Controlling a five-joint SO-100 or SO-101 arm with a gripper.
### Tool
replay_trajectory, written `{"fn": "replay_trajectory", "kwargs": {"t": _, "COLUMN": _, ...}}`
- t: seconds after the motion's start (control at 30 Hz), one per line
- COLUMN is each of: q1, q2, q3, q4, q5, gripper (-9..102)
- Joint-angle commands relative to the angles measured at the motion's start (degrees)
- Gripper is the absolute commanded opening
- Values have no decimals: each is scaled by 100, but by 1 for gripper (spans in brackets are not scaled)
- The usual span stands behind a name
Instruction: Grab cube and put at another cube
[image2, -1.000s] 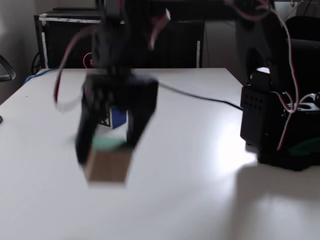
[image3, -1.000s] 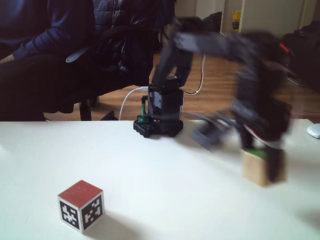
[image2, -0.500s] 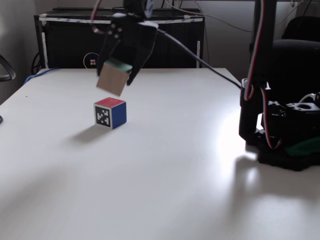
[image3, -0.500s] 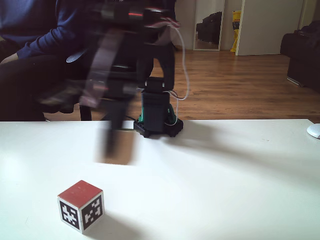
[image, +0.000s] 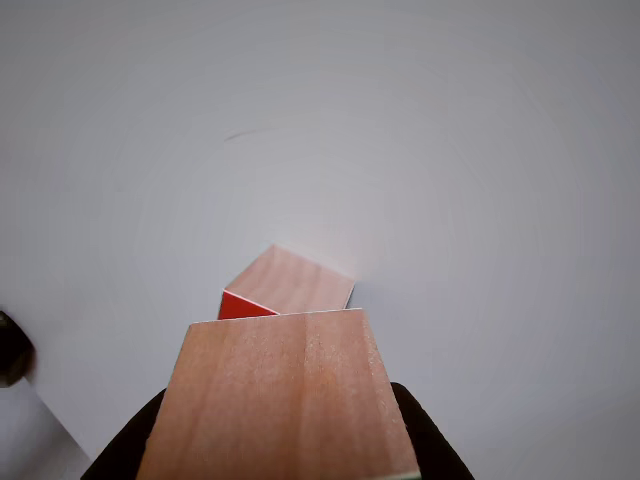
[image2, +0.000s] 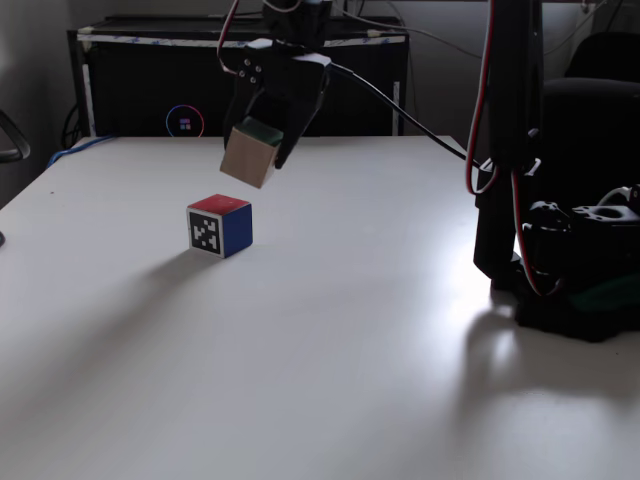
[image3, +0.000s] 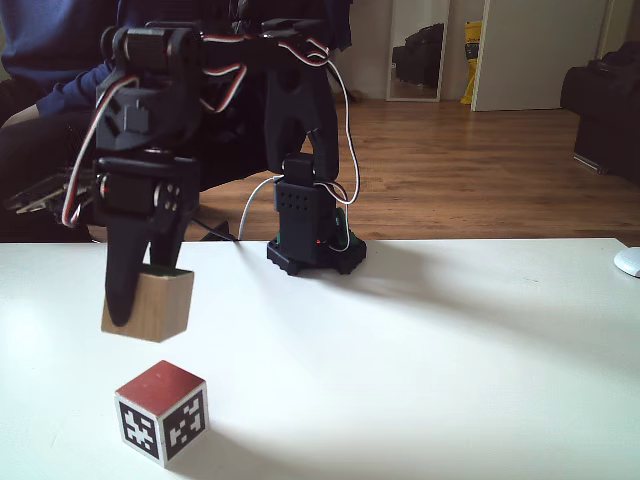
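Note:
My gripper (image2: 258, 148) is shut on the cube (image2: 250, 155), a light wooden block with a green face (image2: 264, 131) turned upward, held in the air and tilted. In a fixed view the gripper (image3: 140, 300) holds the cube (image3: 152, 303) just above and slightly left of another cube (image3: 162, 412), which rests on the white table with a red top and black-and-white marker sides. From the opposite side, another cube (image2: 220, 225) shows a red top and a blue side. In the other view the cube (image: 275, 395) fills the foreground between dark fingers (image: 425, 440), with another cube (image: 290, 285) below it.
The arm's black base (image3: 312, 240) stands at the back of the table, at the right (image2: 560, 280) in the opposite fixed view. A seated person (image3: 60, 90) is behind the table. A black cabinet (image2: 140, 80) stands beyond the far edge. A white mouse (image3: 628, 262) lies at the right edge.
The gripper has swung across the table with the green-faced cube, from far off the red-topped cube to just above it, and has slowed. The red-topped cube has not moved.

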Motion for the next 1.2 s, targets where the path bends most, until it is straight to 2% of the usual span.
{"fn": "replay_trajectory", "kwargs": {"t": 0.0, "q1": -176, "q2": 35, "q3": -334, "q4": -79, "q5": 123, "gripper": 13}}
{"fn": "replay_trajectory", "kwargs": {"t": 0.37, "q1": -563, "q2": -413, "q3": -765, "q4": -62, "q5": 457, "gripper": 13}}
{"fn": "replay_trajectory", "kwargs": {"t": 0.8, "q1": -571, "q2": -1283, "q3": -1406, "q4": -26, "q5": 466, "gripper": 14}}
{"fn": "replay_trajectory", "kwargs": {"t": 0.97, "q1": -554, "q2": -1635, "q3": -1758, "q4": 88, "q5": 439, "gripper": 20}}
{"fn": "replay_trajectory", "kwargs": {"t": 1.17, "q1": -536, "q2": -2232, "q3": -2610, "q4": 624, "q5": 475, "gripper": 29}}
